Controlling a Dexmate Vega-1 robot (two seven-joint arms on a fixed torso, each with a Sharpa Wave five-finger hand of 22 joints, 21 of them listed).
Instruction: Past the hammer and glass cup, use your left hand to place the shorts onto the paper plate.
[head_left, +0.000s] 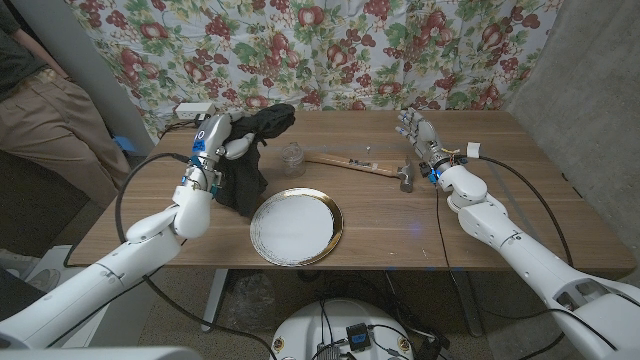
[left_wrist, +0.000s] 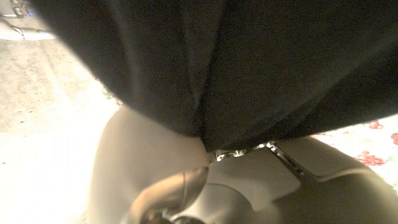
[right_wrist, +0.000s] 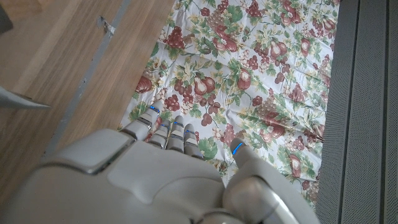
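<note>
My left hand grips the black shorts and holds them up above the table, left of the plate. The cloth hangs down from the hand to the table. Up close in the left wrist view the dark shorts drape over my left hand. The white paper plate with a gold rim lies near the table's front middle. A glass cup stands just behind the plate. To the cup's right lies the hammer. My right hand is raised at the right rear, fingers apart, holding nothing.
A flowered curtain hangs behind the wooden table. A person in tan trousers stands at the far left. A white box sits at the table's back left corner.
</note>
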